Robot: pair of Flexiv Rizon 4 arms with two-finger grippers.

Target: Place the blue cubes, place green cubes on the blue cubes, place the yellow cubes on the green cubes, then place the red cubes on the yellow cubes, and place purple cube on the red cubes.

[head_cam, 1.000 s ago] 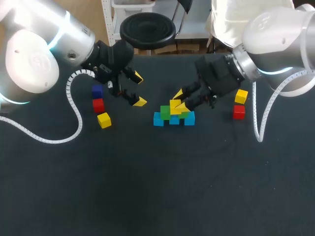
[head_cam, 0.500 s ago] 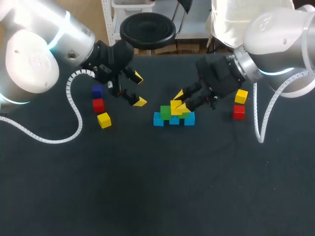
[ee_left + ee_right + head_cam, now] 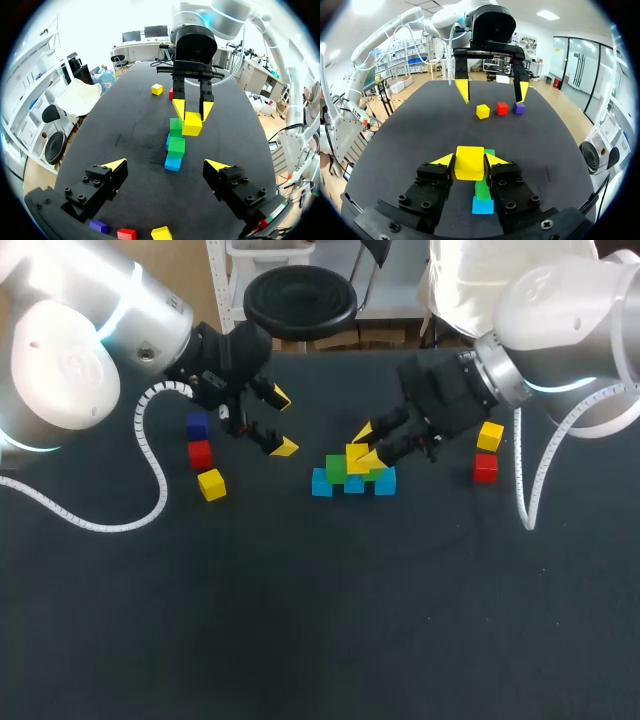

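Three blue cubes (image 3: 354, 485) lie in a row at the table's middle, with green cubes (image 3: 336, 470) on top. My right gripper (image 3: 366, 444) is shut on a yellow cube (image 3: 355, 455) and holds it just over the green ones. In the right wrist view the yellow cube (image 3: 469, 162) sits between the fingers, with a green cube (image 3: 482, 189) and a blue cube (image 3: 482, 205) beneath. My left gripper (image 3: 281, 422) hangs open and empty, left of the stack. The left wrist view shows its own gripper (image 3: 166, 167) facing the stack (image 3: 176, 146) and the right gripper (image 3: 192, 106).
Left of the stack lie a purple cube (image 3: 197, 426), a red cube (image 3: 200, 453) and a yellow cube (image 3: 211, 484). To the right sit another yellow cube (image 3: 489, 436) and a red cube (image 3: 485, 468). The dark table (image 3: 320, 620) spreads wide toward the front.
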